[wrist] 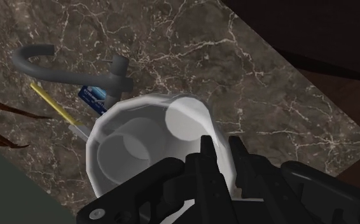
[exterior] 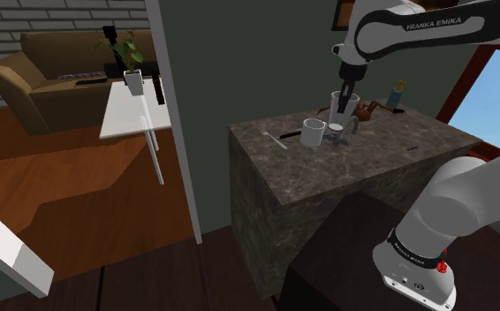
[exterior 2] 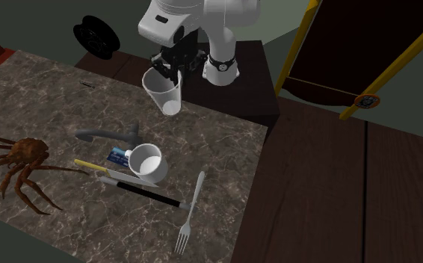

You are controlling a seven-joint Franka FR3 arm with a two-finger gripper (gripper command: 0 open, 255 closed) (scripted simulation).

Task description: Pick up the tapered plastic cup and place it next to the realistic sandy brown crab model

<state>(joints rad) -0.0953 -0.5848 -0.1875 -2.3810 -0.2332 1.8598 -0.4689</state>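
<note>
Gripper (wrist: pixel 221 150) is clamped on the rim of the cup (wrist: pixel 140 127), one black finger inside the wall and the other outside it. The cup is translucent and pale, wide at the mouth and narrowing to a small round base. In the second exterior view the gripper (exterior 2: pixel 171 70) hangs straight down from the white arm and the cup (exterior 2: pixel 161 91) leans under it, mouth up at the fingers, base pointing down toward the counter (exterior 2: pixel 225 142). In the shoulder view the cup (exterior: pixel 338 104) sits just under the gripper (exterior: pixel 349 91) and looks raised above the dark marbled top, though I cannot tell for sure. It is over the side of the counter nearest the stand. Near it stands a white mug (exterior 2: pixel 146 161), upright, with a bent grey tube (exterior 2: pixel 107 134) just beside it and a small blue and white item (exterior 2: pixel 117 156) touching its side. A thin yellow-handled tool (exterior 2: pixel 90 165) and a black-handled one (exterior 2: pixel 152 193) lie along the mug's other side, and a fork (exterior 2: pixel 190 217) lies near the counter edge. The crab (exterior 2: pixel 23 161), reddish brown with long legs spread, lies at the second exterior view's left, well apart from the cup, with the tube between them. In the shoulder view a brown sofa (exterior: pixel 49 75) and a white table (exterior: pixel 129 119) stand beyond a wall.
</note>
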